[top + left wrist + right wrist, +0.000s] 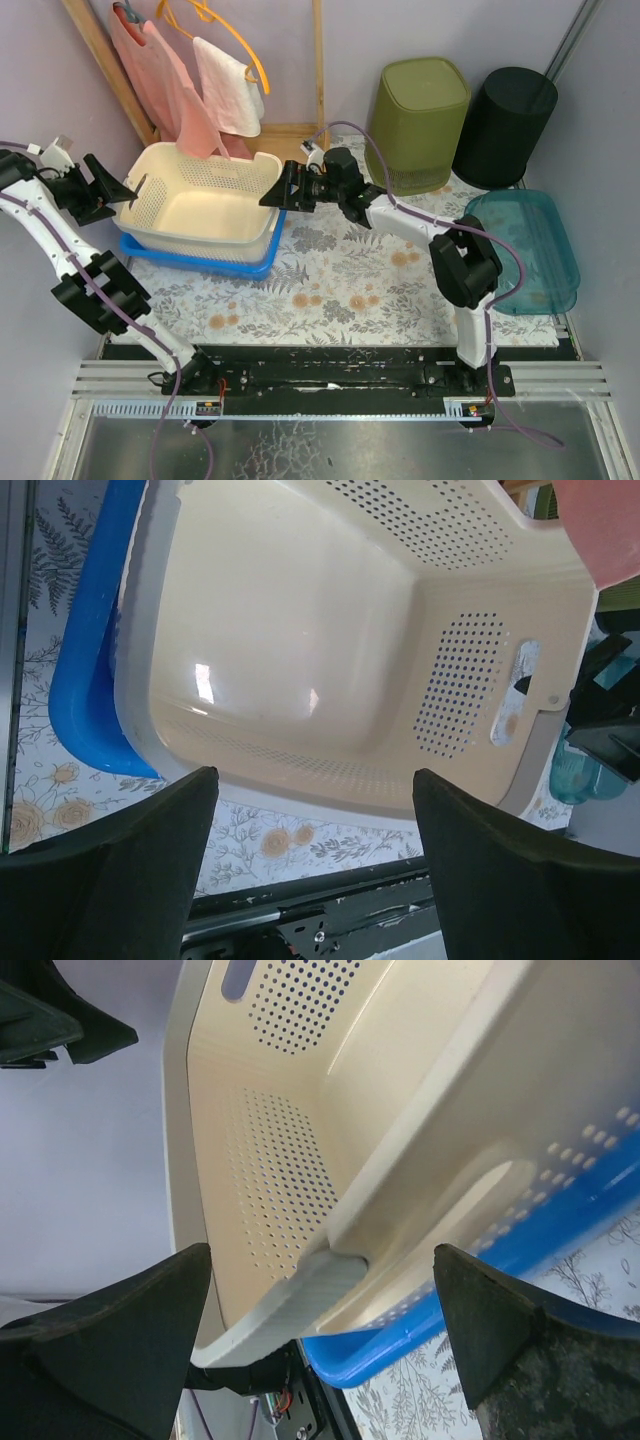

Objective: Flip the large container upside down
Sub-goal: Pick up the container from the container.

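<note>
The large container, a cream perforated basket (205, 205), sits upright, nested in a blue basket (200, 262) at the table's back left. My left gripper (125, 188) hovers open just off its left end. In the left wrist view the cream basket (300, 630) fills the frame ahead of the open left gripper (315, 775), with nothing between the fingers. My right gripper (275, 190) is at the basket's right end. In the right wrist view the right gripper (322, 1255) is open, with the basket's grey handle rim (320, 1280) between its fingers, ungripped.
A green bin (418, 122) and a black bin (505, 112) stand at the back right. A teal tray (525, 250) lies at the right edge. Pink and white cloths (190, 85) hang from a wooden rack behind the basket. A floral mat (340, 280) covers the table.
</note>
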Controlling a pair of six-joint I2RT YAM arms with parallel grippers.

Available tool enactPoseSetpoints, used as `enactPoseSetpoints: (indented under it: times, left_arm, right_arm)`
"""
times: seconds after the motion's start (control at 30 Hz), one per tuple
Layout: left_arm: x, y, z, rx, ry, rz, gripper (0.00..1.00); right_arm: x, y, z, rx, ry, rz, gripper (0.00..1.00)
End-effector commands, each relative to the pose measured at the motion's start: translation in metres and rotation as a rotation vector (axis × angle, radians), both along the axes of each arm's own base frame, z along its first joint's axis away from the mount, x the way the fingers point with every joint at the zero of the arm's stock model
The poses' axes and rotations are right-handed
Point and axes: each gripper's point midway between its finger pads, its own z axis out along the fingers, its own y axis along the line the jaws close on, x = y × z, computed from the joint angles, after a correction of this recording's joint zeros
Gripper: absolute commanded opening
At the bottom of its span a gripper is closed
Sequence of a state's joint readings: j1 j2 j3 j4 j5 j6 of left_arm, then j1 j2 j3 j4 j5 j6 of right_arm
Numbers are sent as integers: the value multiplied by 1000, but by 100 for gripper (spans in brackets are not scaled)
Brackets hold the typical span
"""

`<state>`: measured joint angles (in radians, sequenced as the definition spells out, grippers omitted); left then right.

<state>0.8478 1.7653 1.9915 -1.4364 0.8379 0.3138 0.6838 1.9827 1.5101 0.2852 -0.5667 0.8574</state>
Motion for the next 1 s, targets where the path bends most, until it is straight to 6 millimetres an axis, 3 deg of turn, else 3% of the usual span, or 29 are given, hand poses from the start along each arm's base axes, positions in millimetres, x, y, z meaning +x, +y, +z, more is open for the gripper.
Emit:
enactPoseSetpoints:
  times: [0.0, 0.13, 0.23, 0.3, 0.4, 0.5, 0.6, 0.67, 0.73, 0.83, 0.97]
  left_arm:
    - [-13, 0, 1, 26, 5, 7, 78]
    - [-16, 3, -1, 30, 12, 16, 78]
    - [-17, 4, -2, 27, 13, 17, 78]
    - [-17, 3, -3, 23, 13, 14, 78]
    - [-18, 2, -2, 29, 10, 13, 78]
    - [-20, 1, 0, 42, 7, 11, 78]
    - [-21, 0, 4, 61, -9, 1, 79]
    - [-20, -1, 12, 78, -32, -3, 80]
    - [-18, -1, 28, 105, -71, 2, 83]
    - [-12, 4, 73, 184, -154, 52, 87]
    - [-17, 15, 153, 368, -284, 200, 87]
  right_arm:
    - [1, 23, 21, 51, -7, 36, 100]
    - [2, 34, 12, 52, 29, 48, 99]
    - [2, 42, 15, 73, 54, 63, 87]
    - [0, 48, 17, 84, 59, 81, 73]
    - [-2, 52, 22, 82, 57, 104, 37]
    - [-4, 43, 23, 33, 19, 95, 4]
    - [-10, 28, 37, 5, -76, 83, 0]
    - [-17, 19, 58, 2, -168, 94, 0]
    - [-21, 12, 76, -6, -253, 108, 0]
    - [-24, 5, 106, -11, -389, 124, 0]
    - [-28, -1, 146, 19, -502, 127, 0]
